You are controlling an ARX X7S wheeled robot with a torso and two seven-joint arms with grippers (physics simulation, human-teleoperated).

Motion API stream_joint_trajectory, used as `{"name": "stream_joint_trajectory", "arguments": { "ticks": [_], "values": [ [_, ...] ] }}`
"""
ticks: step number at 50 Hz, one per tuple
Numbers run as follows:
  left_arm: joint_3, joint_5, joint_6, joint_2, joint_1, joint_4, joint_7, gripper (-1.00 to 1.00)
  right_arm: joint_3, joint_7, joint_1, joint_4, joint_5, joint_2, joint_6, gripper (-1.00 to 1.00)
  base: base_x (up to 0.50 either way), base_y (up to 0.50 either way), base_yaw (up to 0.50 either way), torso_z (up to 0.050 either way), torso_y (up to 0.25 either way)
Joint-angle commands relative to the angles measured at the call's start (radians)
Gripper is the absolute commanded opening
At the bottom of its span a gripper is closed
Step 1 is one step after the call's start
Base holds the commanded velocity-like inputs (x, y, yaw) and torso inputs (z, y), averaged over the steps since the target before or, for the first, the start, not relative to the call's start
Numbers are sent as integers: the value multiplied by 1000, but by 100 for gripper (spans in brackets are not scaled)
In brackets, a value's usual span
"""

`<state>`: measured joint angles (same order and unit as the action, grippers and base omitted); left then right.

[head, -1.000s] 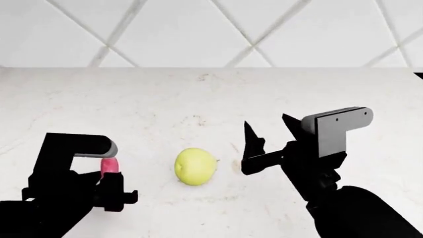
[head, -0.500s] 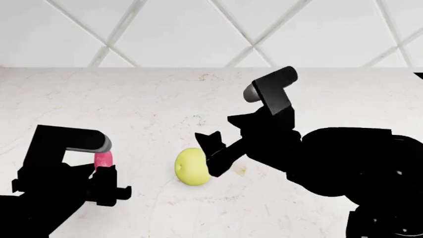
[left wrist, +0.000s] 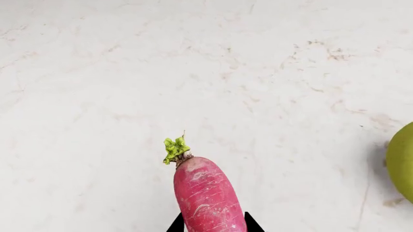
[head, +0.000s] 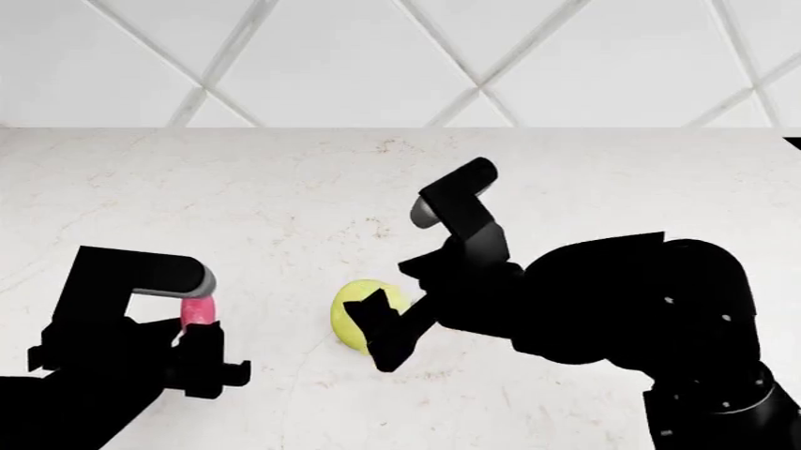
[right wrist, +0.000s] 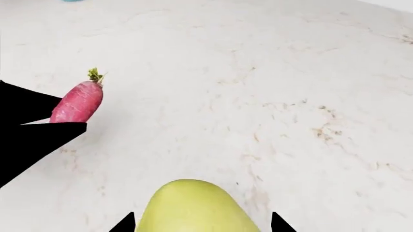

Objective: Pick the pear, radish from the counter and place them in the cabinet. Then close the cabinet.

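Gripping the radish point(head: 197, 311) between its fingers, the left gripper point(head: 198, 330) held the pink root clear of the counter point(head: 250, 197), green top pointing away from the arm. The right gripper point(head: 390, 323) reached down over the pear point(head: 355, 312), jaws spread, 1 fingertip showing on either side of the fruit and not pressed against it. The pear sat on the counter just beside the radish. Only the right wrist view showed the gaps between pear point(right wrist: 193, 208) and fingertips point(right wrist: 124, 225), plus the radish point(right wrist: 77, 102) in the other gripper. Only the left wrist view showed the radish's point(left wrist: 208, 195) leafy tuft up close, with the pear's point(left wrist: 401, 162) edge nearby.
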<state>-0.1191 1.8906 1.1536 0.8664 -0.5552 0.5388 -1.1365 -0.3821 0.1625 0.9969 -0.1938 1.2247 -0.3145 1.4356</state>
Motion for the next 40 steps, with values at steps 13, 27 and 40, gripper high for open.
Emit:
{"name": "stream_joint_trajectory", "arguments": {
  "ticks": [13, 27, 40],
  "values": [
    [-8, -23, -17, -7, 29, -1, 20, -100, -198, -144, -21, 123, -119, -1, -105, 100, 1, 0, 0, 0, 0],
    [-9, -27, -29, -7, 43, -3, 26, -100, -263, -181, -29, 163, -143, -5, -123, -100, 2, 2, 4, 0, 0],
    [-7, -30, -38, -4, 55, 1, 32, -100, -253, -174, -27, 133, -137, -19, -154, -100, 2, 3, 4, 0, 0]
  ]
}}
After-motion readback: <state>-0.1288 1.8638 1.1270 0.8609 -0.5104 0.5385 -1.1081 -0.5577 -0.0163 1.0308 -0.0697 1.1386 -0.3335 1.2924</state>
